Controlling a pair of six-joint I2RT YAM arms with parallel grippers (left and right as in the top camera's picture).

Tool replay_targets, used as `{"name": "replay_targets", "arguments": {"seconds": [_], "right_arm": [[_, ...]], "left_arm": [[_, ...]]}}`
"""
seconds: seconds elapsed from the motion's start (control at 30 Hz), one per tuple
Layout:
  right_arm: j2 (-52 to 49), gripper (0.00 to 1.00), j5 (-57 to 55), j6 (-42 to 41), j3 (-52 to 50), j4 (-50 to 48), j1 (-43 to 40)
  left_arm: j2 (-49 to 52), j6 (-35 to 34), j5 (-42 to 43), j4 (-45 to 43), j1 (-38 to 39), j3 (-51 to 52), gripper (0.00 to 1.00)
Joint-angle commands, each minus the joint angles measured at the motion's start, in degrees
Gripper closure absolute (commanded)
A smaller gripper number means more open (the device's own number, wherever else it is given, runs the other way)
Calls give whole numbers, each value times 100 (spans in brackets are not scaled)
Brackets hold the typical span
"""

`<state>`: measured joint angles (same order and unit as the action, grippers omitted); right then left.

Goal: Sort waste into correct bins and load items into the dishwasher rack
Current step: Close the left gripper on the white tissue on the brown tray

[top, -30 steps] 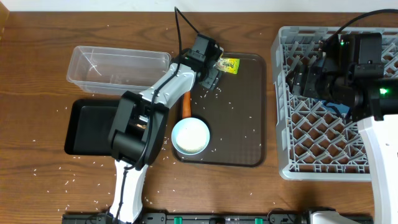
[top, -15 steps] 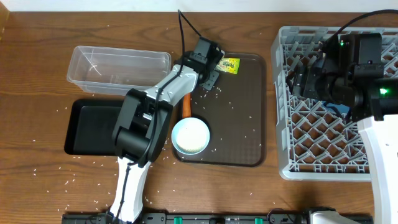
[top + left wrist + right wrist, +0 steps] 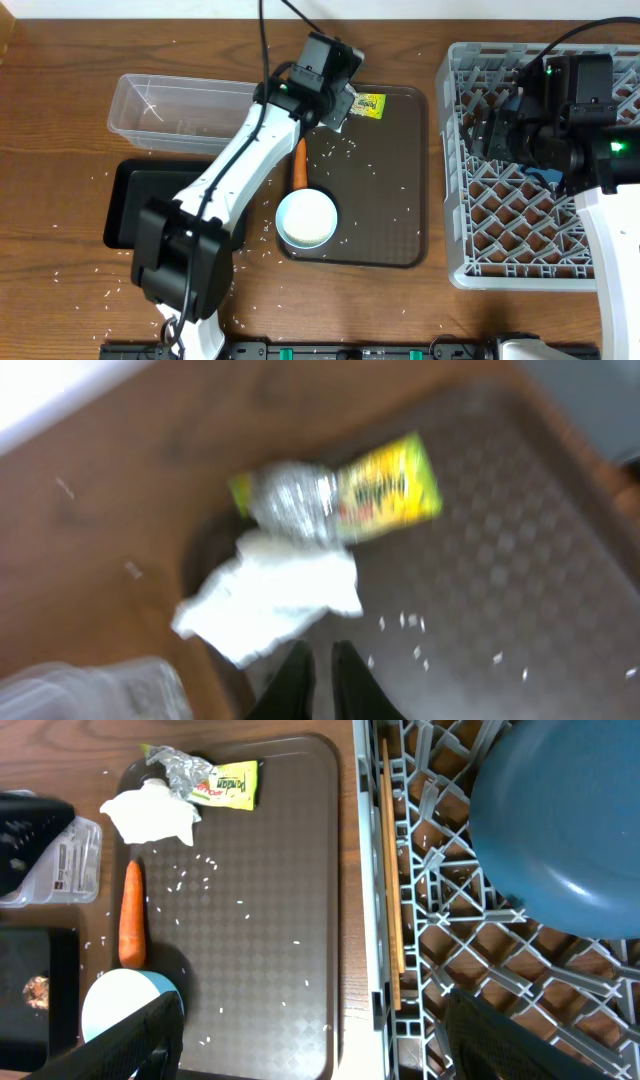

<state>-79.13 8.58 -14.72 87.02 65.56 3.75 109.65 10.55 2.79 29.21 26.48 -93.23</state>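
Observation:
The crumpled white tissue point(image 3: 270, 595) lies at the tray's far-left corner, touching the yellow-green foil wrapper point(image 3: 350, 500). My left gripper point(image 3: 322, 655) hovers high above the tissue, its fingers a narrow gap apart with only tray showing between them. The carrot point(image 3: 298, 165) and the light-blue cup point(image 3: 306, 218) sit on the tray's left side. Rice grains point(image 3: 195, 875) are scattered over it. The dark-blue plate point(image 3: 560, 830) rests in the grey rack point(image 3: 470, 265). My right gripper point(image 3: 312, 1010) hangs wide open and empty over the rack's left edge.
The clear tub point(image 3: 185, 110) and the black tub point(image 3: 140, 205) stand left of the brown tray point(image 3: 380, 200). A brown food lump point(image 3: 38, 988) lies in the black tub. A wooden stick point(image 3: 392, 870) lies along the rack's left side.
My left arm has lifted and straightened, carrying its wrist slightly toward the table's far edge. The wrapper, carrot and cup have stayed put. The right arm has not moved.

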Motion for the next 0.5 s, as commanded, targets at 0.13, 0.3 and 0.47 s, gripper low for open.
{"name": "replay_targets", "arguments": {"seconds": [0.13,0.3,0.47], "right_arm": [[7,23,26,-68,20,111,-79],[7,23,26,-68,20,144,-79],[7,23,24,-68,20,136,-79]], "left_arm": [[970,39,-46,-485,-4,2,43],[1510,136,-68,-964,-11,2,40],[1856,341,-92,-1226,-55,2,39]]}}
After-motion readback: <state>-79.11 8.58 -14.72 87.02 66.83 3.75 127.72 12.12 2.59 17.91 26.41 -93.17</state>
